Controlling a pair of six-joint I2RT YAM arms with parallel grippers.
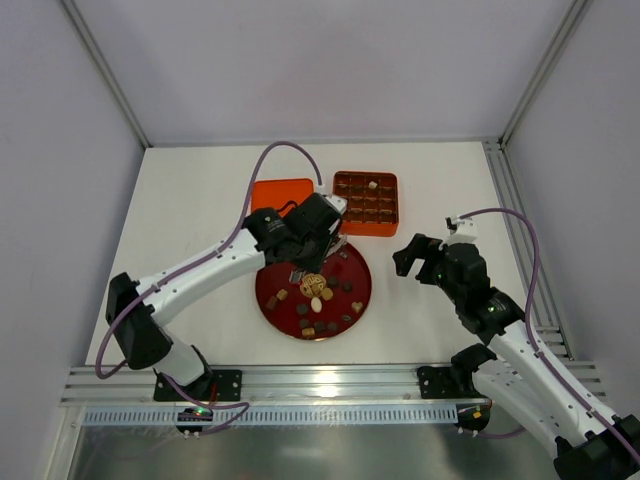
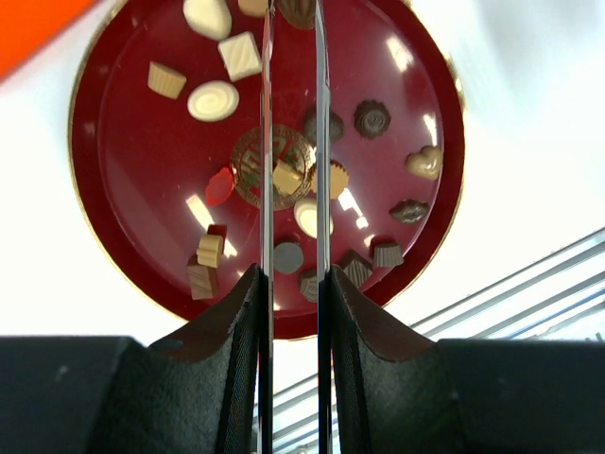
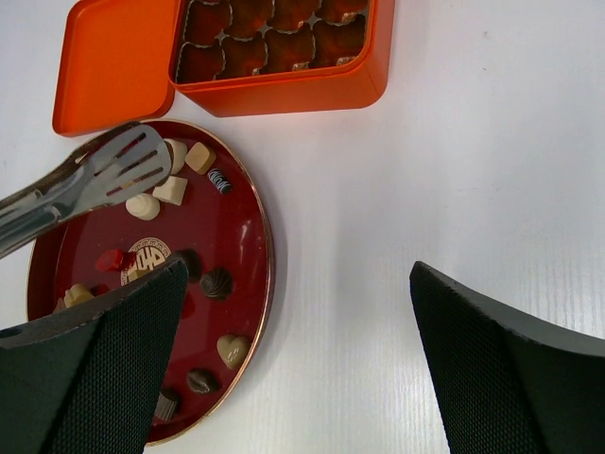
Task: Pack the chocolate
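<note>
— Me: The fingers (image 2: pixel 234 326) of my left gripper (image 2: pixel 293 279) were squeezed partway in on a pair of metal tongs (image 3: pixel 104 175), whose blades ran nearly together. I couldn't tell whether the tips held anything. My right gripper (image 3: pixel 298 270) gaped wide with nothing in it, over bare white table (image 1: pixel 450 190) to the right of the plate.

— Desk: And the layout, big to small?

— Me: The round dark-red plate (image 2: pixel 132 161) lay on the table nearest my arms. Just beyond it sat the square orange box (image 1: pixel 366 229) with its brown grid insert, and its orange lid (image 1: pixel 275 190) lay flat against its left side. The tongs' slotted tip hung over the plate's far side.

— Desk: The sweets?

— Me: The chocolates (image 2: pixel 213 99), dark, tan and cream, lay scattered across the plate. One pale piece (image 1: pixel 373 184) sat in a far-row cell of the box.
</note>
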